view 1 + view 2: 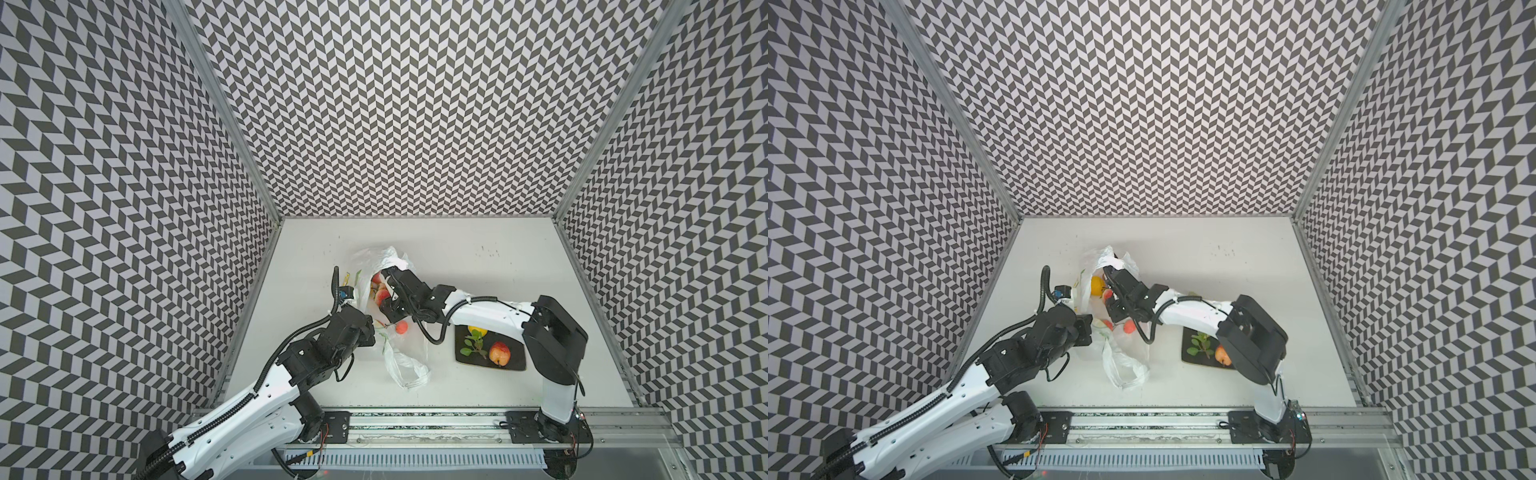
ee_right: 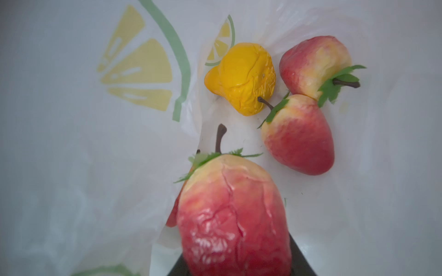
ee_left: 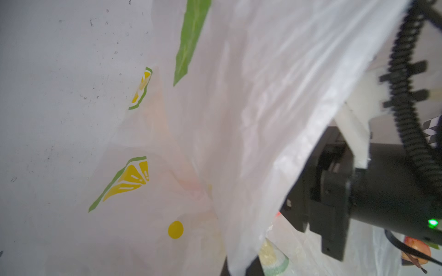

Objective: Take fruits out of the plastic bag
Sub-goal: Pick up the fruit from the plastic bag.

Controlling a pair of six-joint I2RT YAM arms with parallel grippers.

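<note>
The right tool [image 1: 385, 293] reaches into the mouth of the plastic bag [image 1: 400, 358], and we see its jaws closed around a red-orange peach [image 2: 234, 219]. In the right wrist view that fruit fills the gap between the dark fingers, stem and green leaf pointing away from the camera. The left tool [image 1: 373, 331] sits at the bag's rim on the left-arm side. Its jaws are fully closed, and we take them to be pinching the thin film. In the left wrist view the film [image 3: 263, 95] runs down into that tool and hangs as a raised sheet.

The bag lies crumpled on the white counter [image 1: 478, 257], its handle loops trailing toward the robot's base. Deeper inside it, past the gripped peach, we see a yellow-orange pear [image 2: 241, 78] and two more peaches [image 2: 299, 136], one touching the other. A small red piece [image 1: 402, 328] shows at the bag's middle, just beside the left tool; we cannot tell whether it lies under the film or on it.

On the bag's right-arm side, apart from it, a dark plate [image 1: 515, 365] holds a lemon [image 1: 477, 331], a leafy sprig [image 1: 473, 347] and another peach [image 1: 499, 353].
</note>
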